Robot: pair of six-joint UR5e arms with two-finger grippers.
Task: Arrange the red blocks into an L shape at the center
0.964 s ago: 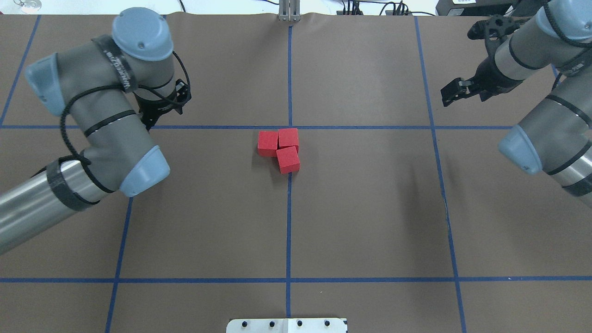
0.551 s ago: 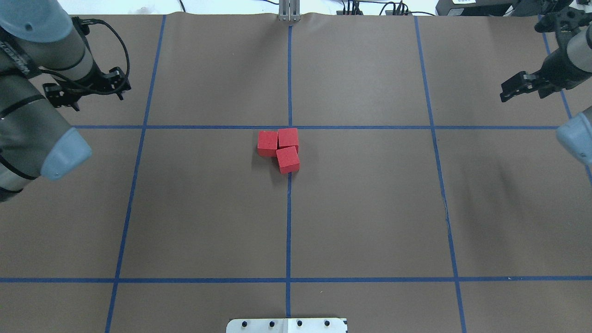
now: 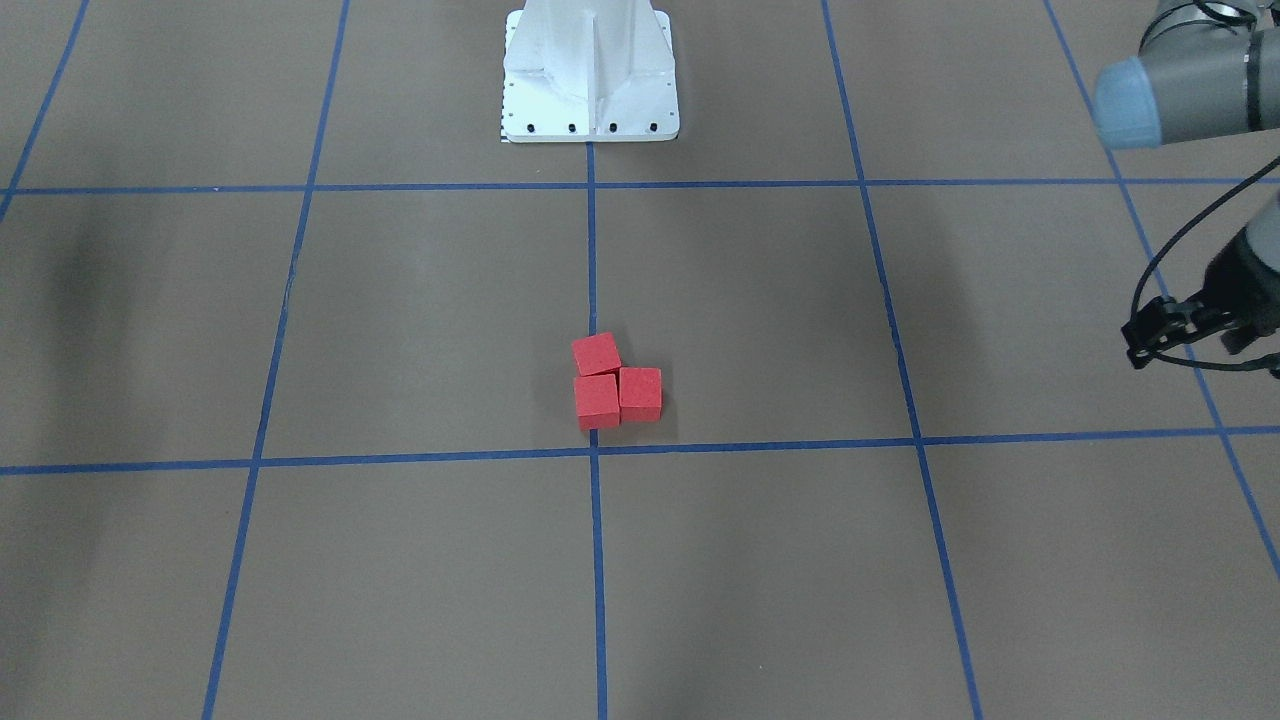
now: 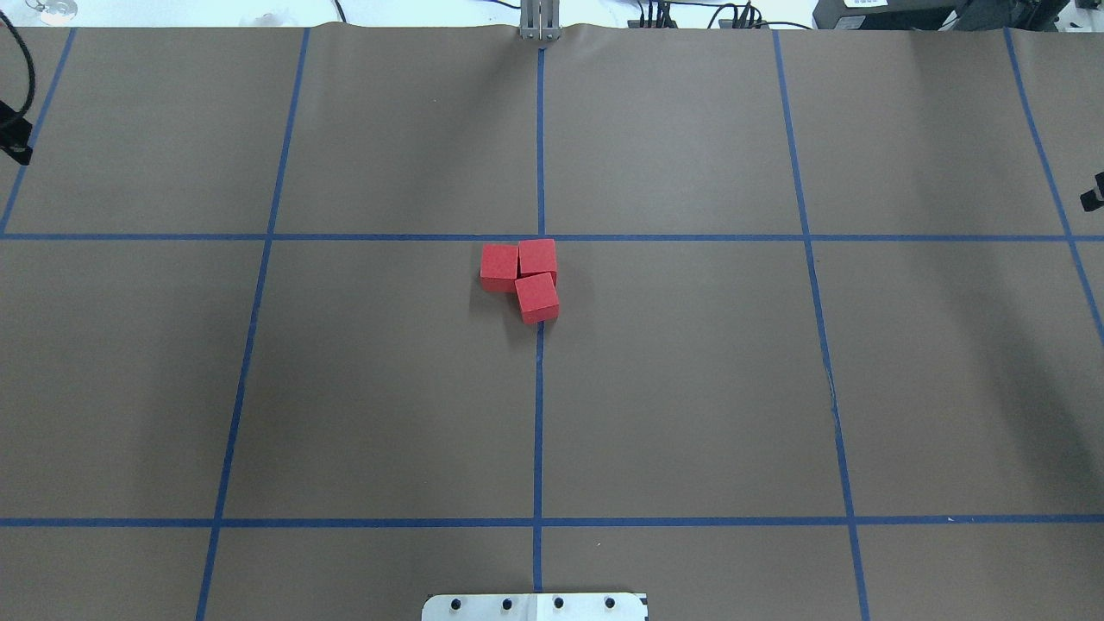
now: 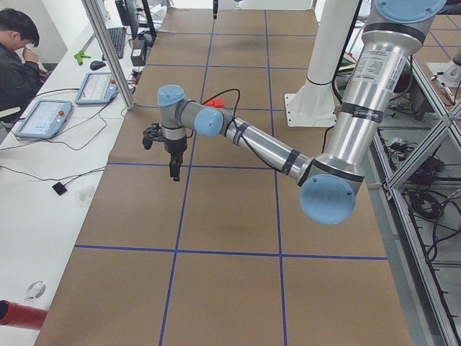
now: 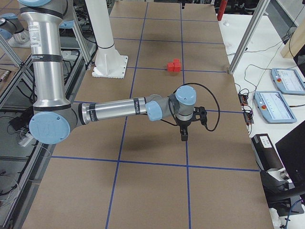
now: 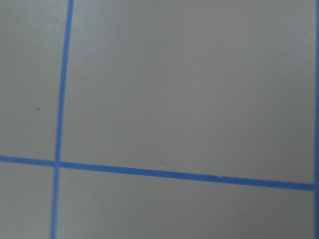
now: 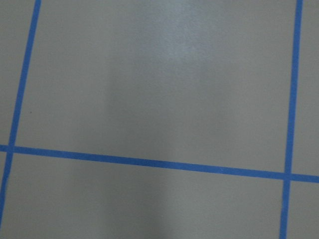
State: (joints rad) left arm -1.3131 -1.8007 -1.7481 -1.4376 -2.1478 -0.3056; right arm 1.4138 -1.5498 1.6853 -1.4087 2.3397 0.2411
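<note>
1. The three blocks (image 4: 537,257) lie bunched right up against the centre (image 4: 541,237), on its 6 o'clock side (I read the clock from the robot's side, 12 pointing away from it). The corner one sits under the crossing. A second touches it at 9 o'clock, and a third touches it at 6 o'clock, twisted a little.
2. Over the last second none of them has stirred: same spots, same twist.
3. What has changed is the arms. Both were leaning in over the sheet (image 4: 690,388) and have now swung outward, so that only slivers show at the overhead view's edges.
4. The left gripper (image 5: 174,171) hangs over bare sheet well off at 9 o'clock. The right gripper (image 6: 183,135) hangs the same way well off at 3 o'clock.
5. Neither carries a block, since all three are down. The fingers are spread wide on the left one; whether they are spread or pinched together on the right one I cannot tell.
6. Both wrist views show only sheet and tape lines (image 7: 149,172).
7. To my eye the L is made and sits at the centre, and the retreat looks like the finish. Only the twisted block might want squaring.
</note>
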